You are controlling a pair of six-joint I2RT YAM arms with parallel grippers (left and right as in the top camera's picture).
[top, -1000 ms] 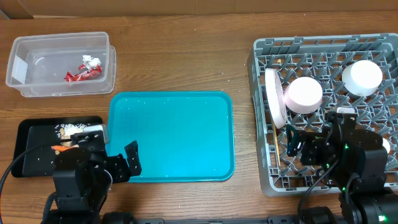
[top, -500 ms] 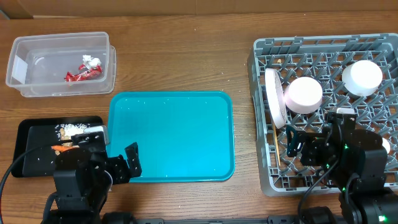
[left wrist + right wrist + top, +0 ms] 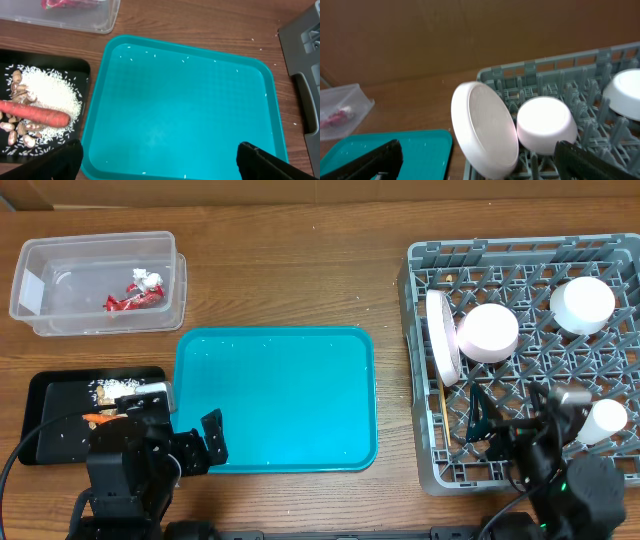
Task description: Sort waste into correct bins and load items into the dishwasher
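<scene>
The clear tub at back left holds the red wrapper and the white paper wad. The black tray holds the carrot, nut scraps and rice. The grey dish rack holds an upright plate, two upturned bowls, a cup and chopsticks. My left gripper is open and empty over the near edge of the teal tray. My right gripper is open and empty, high above the rack's front, facing the plate and a bowl.
The teal serving tray lies in the middle with only a few rice grains on it. The black tray's corner sits close to its left rim. The clear tub's corner shows far left in the right wrist view.
My right arm has turned and risen slightly, uncovering the cup in the rack. The left arm has not moved.
</scene>
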